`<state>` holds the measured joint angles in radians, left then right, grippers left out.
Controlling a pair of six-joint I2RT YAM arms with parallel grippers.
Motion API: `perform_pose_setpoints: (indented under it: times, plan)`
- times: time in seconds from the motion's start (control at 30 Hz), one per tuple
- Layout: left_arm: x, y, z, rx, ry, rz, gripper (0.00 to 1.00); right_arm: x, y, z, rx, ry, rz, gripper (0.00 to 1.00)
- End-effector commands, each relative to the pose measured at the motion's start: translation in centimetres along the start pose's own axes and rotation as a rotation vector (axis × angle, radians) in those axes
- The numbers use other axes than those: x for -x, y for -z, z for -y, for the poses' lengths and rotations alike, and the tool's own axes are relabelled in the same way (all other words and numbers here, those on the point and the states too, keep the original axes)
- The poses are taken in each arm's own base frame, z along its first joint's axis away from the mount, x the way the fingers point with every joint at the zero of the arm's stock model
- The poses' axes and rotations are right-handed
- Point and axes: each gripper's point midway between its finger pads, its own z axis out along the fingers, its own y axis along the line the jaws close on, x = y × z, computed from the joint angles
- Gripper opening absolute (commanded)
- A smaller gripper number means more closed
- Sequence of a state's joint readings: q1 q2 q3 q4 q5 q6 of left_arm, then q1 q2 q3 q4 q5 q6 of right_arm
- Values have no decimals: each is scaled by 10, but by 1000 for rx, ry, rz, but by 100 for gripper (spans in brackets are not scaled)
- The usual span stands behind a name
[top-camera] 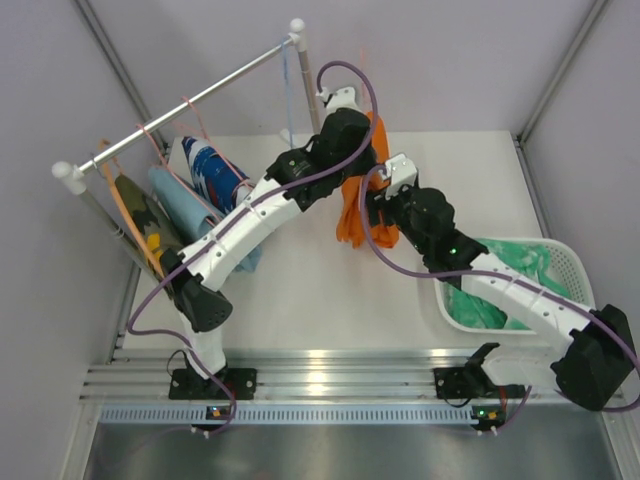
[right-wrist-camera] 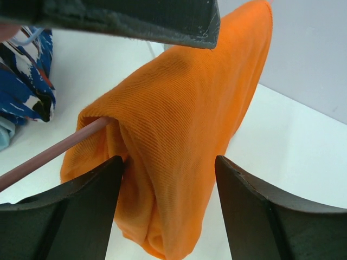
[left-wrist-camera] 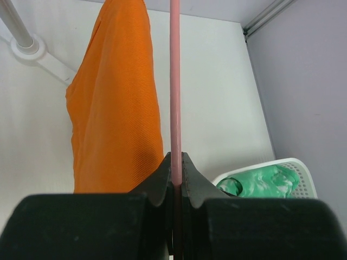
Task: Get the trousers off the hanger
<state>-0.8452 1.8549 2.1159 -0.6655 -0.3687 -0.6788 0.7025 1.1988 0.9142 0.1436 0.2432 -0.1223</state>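
The bright orange trousers (top-camera: 351,220) hang folded over a pink hanger bar (left-wrist-camera: 175,81), held up over the middle of the table. My left gripper (left-wrist-camera: 176,158) is shut on another part of the hanger, with the orange trousers (left-wrist-camera: 116,108) draped just left of it. My right gripper (right-wrist-camera: 169,162) is open, one finger on each side of the hanging orange cloth (right-wrist-camera: 179,124), at its lower part. It does not pinch the cloth. The pink bar (right-wrist-camera: 49,154) enters the fold from the left. In the top view my right gripper (top-camera: 380,207) sits beside the trousers.
A clothes rack rod (top-camera: 200,98) at back left carries hangers with olive camouflage (top-camera: 145,225), light blue (top-camera: 180,200) and blue-and-white patterned (top-camera: 210,170) trousers. A white basket (top-camera: 570,255) at right holds the mint green trousers (top-camera: 520,262). The rack's foot (left-wrist-camera: 24,46) stands behind.
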Motion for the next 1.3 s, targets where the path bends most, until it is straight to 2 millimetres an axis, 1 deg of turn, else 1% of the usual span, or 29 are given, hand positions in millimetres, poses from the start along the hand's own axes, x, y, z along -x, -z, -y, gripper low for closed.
perform_pose_setpoints:
  times: [0.0,0.13,0.27,0.43,0.47,0.5,0.53,0.57,0.6,0.63,0.77,0.83,0.9,1.0,1.03,1.1,1.17,1.2,1.23,1.27]
  plan:
    - [98,59,48,-220,154,271,0,14,-7,-8,35,-27,63,69]
    - [102,64,48,-225,148,278,0,13,-7,-6,28,-1,64,64]
    - [102,64,46,-222,142,278,0,15,-6,-1,19,35,57,52]
    - [103,68,44,-226,151,280,0,14,-6,8,-14,80,52,40]
    - [103,68,44,-225,153,281,0,15,-6,8,-16,84,53,34]
    - [104,71,44,-228,159,287,0,16,-7,10,-21,86,55,33]
    - [105,73,44,-232,159,290,0,16,-7,10,-20,86,56,35]
    - [105,74,44,-236,164,291,0,17,-8,11,-23,85,59,42]
    - [105,75,44,-243,167,289,0,20,-9,11,-25,81,68,47]
    - [103,75,44,-246,174,282,0,21,-9,12,-28,75,72,55]
    - [96,73,49,-269,186,254,0,35,-14,10,-28,65,105,63]
    - [93,72,52,-284,189,237,0,33,-20,11,-33,75,95,65]
    - [93,74,54,-298,193,231,0,33,-24,11,-39,83,91,65]
    - [92,78,57,-314,198,222,0,37,-24,16,-54,84,106,64]
    - [93,80,58,-322,204,220,0,35,-25,17,-56,82,107,65]
    - [92,85,62,-348,205,207,0,36,-26,19,-59,79,116,71]
    - [93,87,63,-355,208,205,0,35,-28,19,-48,70,119,73]
    - [92,88,63,-356,208,200,0,37,-28,20,-47,63,130,73]
    - [91,87,63,-356,210,198,0,39,-28,16,-21,43,144,71]
    - [90,87,63,-358,211,195,0,38,-28,14,-6,31,152,67]
